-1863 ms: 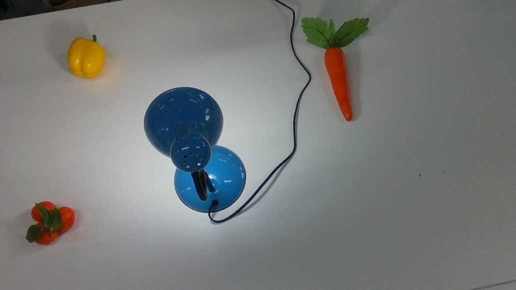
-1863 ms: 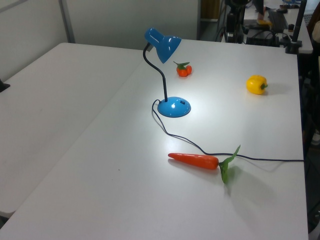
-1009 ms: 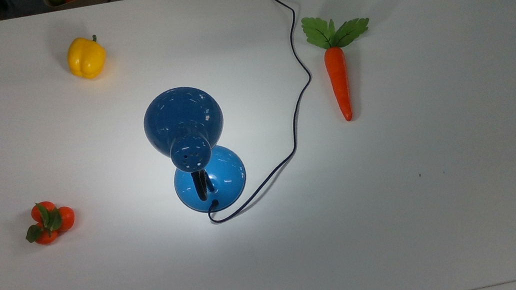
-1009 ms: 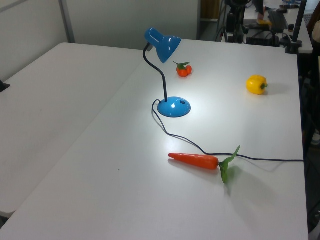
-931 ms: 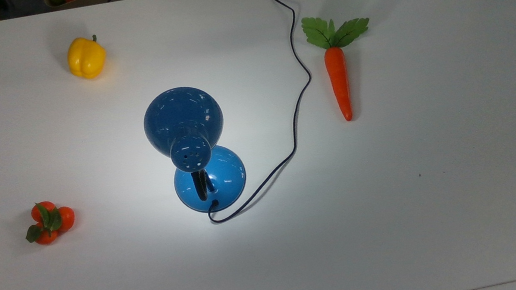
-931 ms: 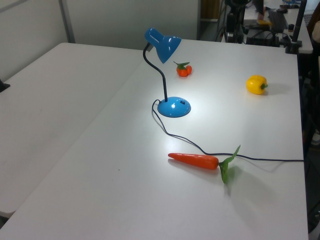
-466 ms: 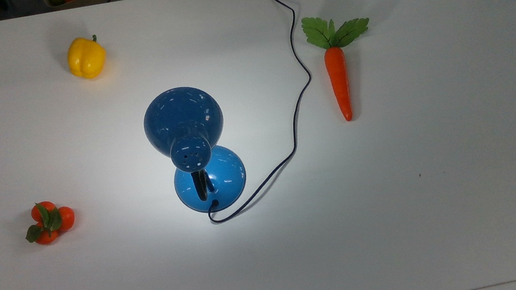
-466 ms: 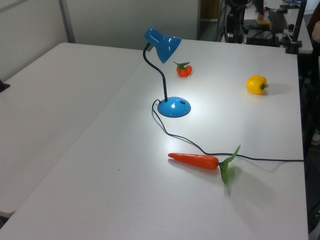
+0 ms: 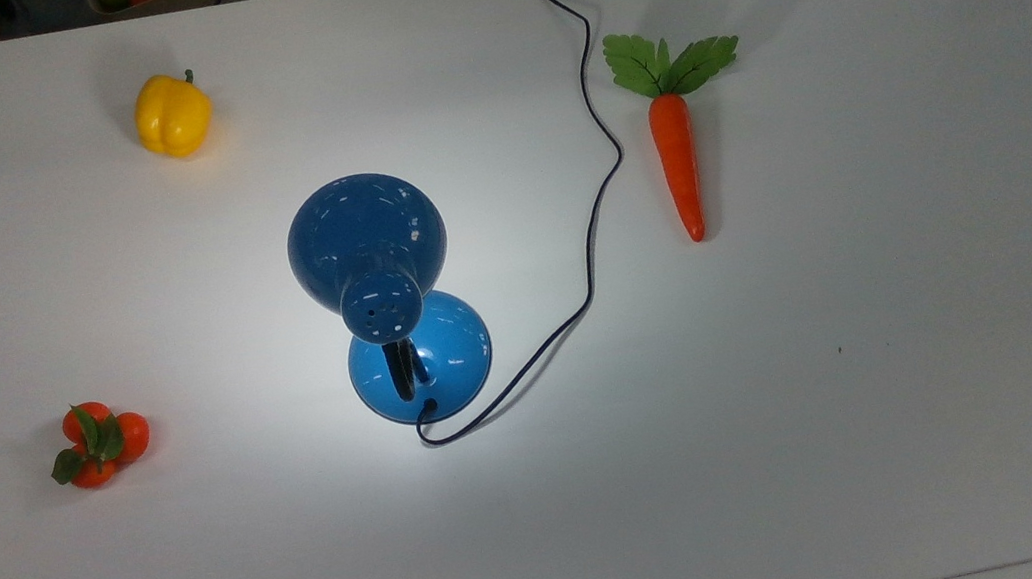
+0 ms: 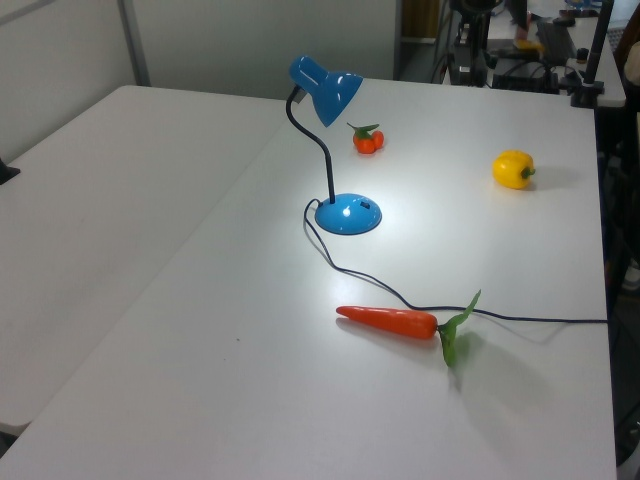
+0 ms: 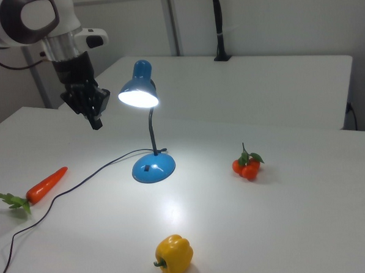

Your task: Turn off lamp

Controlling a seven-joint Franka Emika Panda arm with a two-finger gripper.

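One lamp [image 11: 146,114] lit, gripper [image 11: 95,121] raised nearby

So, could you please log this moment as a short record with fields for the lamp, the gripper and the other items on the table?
lamp: lit, upright on the white table, bright pool around its base
cord: runs off the table's far edge in the top view
gripper: in the air at the right view's left of the shade, clear of the lamp
other items: carrot, yellow bell pepper, cluster of small tomatoes
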